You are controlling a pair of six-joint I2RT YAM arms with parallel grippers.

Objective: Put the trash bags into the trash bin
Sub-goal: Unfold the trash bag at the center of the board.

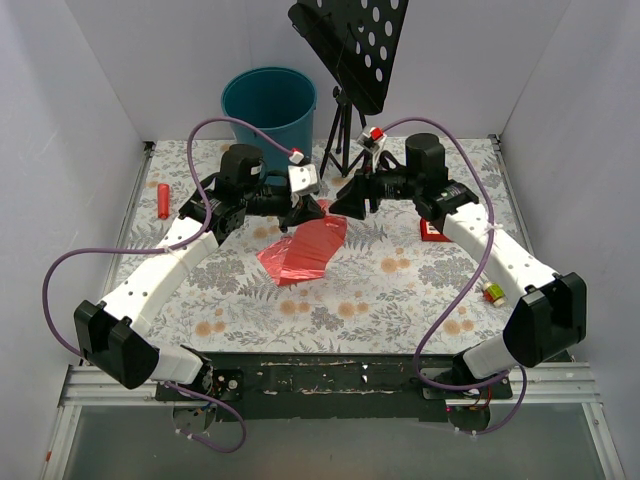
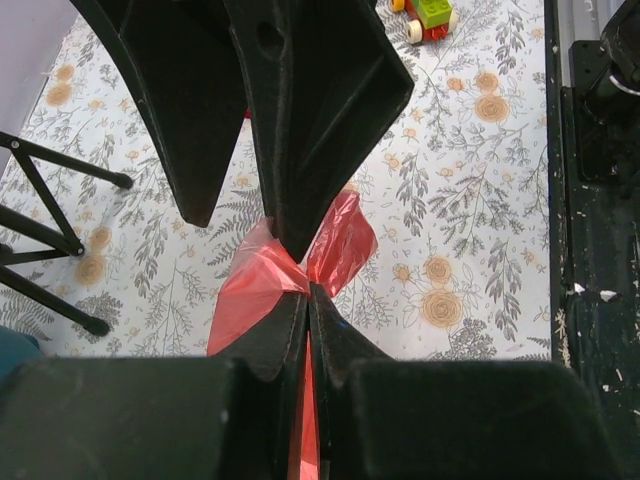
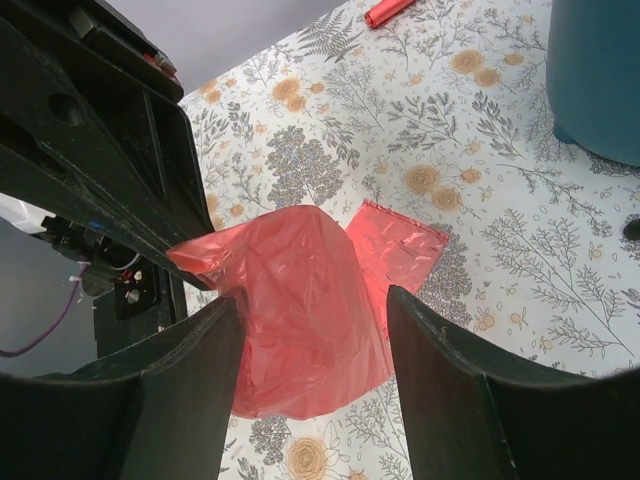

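Observation:
The red trash bag (image 1: 305, 250) lies mid-table, its upper end pulled up off the cloth. My left gripper (image 1: 303, 218) is shut on that upper end; in the left wrist view the film (image 2: 245, 290) is pinched between the closed fingers (image 2: 275, 330). My right gripper (image 1: 340, 207) is open and empty, facing the left one, its jaws either side of the bag (image 3: 310, 320) without touching it. The teal trash bin (image 1: 268, 100) stands at the back left, behind the left gripper; its wall shows in the right wrist view (image 3: 600, 80).
A black music stand on a tripod (image 1: 345, 130) stands just right of the bin. A small red cylinder (image 1: 162, 200) lies at the left. A red square toy (image 1: 432, 230) sits under the right arm, and a small green-yellow toy (image 1: 493, 293) lies at the right.

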